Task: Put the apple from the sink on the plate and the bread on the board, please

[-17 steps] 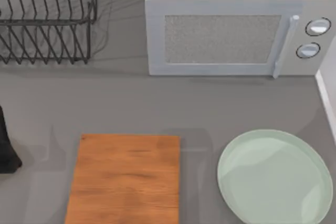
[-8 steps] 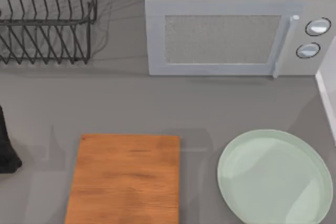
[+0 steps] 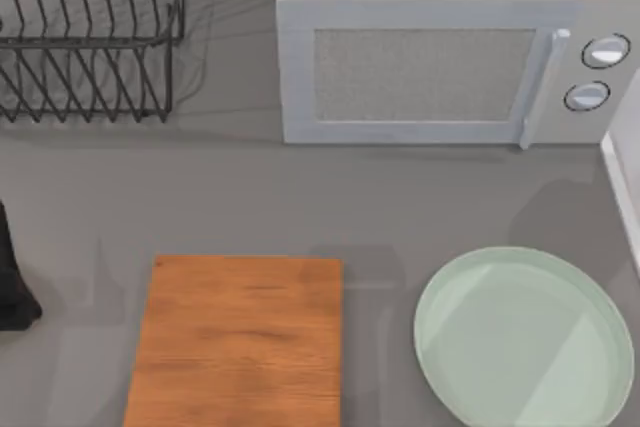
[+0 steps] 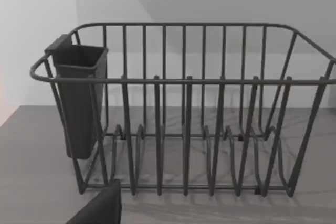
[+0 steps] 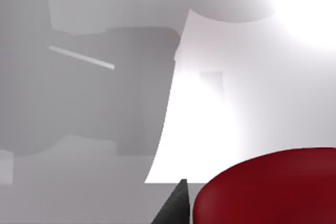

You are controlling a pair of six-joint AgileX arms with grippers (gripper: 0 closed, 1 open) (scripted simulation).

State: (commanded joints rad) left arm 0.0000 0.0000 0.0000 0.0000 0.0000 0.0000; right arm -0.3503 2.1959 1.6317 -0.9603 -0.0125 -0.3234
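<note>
Shadow on the counter between microwave and plate has darkened since a second ago; nothing else has shifted. Board and plate are bare, with open counter between them. Apple sits right against my right gripper; can't tell if it's clamped. Risk: with a weak hold the apple drops and rolls past the shallow rim. Left gripper is parked facing the rack, state unclear.
</note>
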